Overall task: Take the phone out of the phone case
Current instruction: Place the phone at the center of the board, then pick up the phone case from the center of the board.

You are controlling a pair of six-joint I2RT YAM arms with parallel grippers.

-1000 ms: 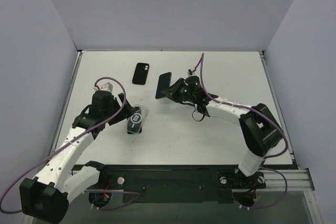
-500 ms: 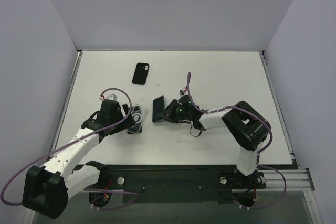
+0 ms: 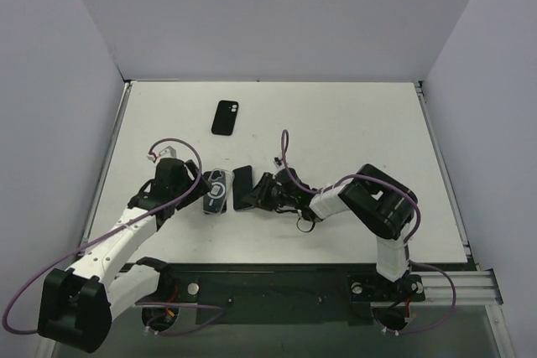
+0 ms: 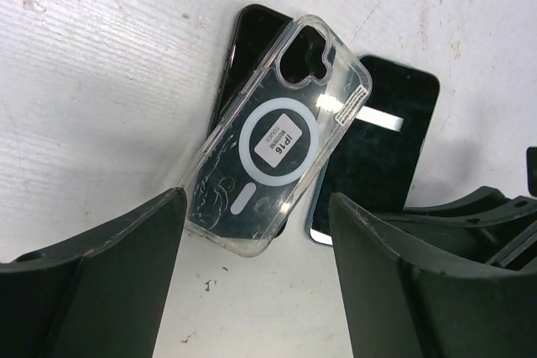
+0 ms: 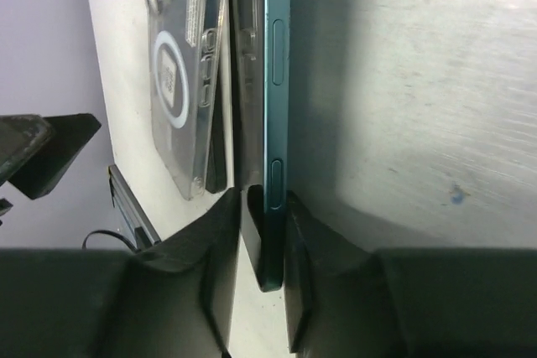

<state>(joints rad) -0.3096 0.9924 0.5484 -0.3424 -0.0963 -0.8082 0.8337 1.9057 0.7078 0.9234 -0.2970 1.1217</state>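
The clear phone case (image 3: 217, 192) with a white ring on its back (image 4: 277, 136) lies on the white table, resting partly on a dark flat thing (image 4: 250, 48). It holds no phone. The teal-edged phone (image 3: 242, 186) sits just right of it (image 4: 377, 148), tilted low over the table. My right gripper (image 3: 256, 194) is shut on the phone's near end, seen edge-on (image 5: 277, 81) between the fingers (image 5: 262, 207). My left gripper (image 3: 199, 189) stands open with the case's near corner just ahead of its gap (image 4: 256, 207), and the fingers touch nothing.
A black phone-shaped item (image 3: 225, 117) lies alone near the back of the table. Purple walls stand on the left, right and far sides. The right arm's elbow (image 3: 382, 203) rests low at centre right.
My right gripper has carried the phone from mid-table down and left, ending right beside the case. The left gripper has shifted slightly nearer, still open at the case.
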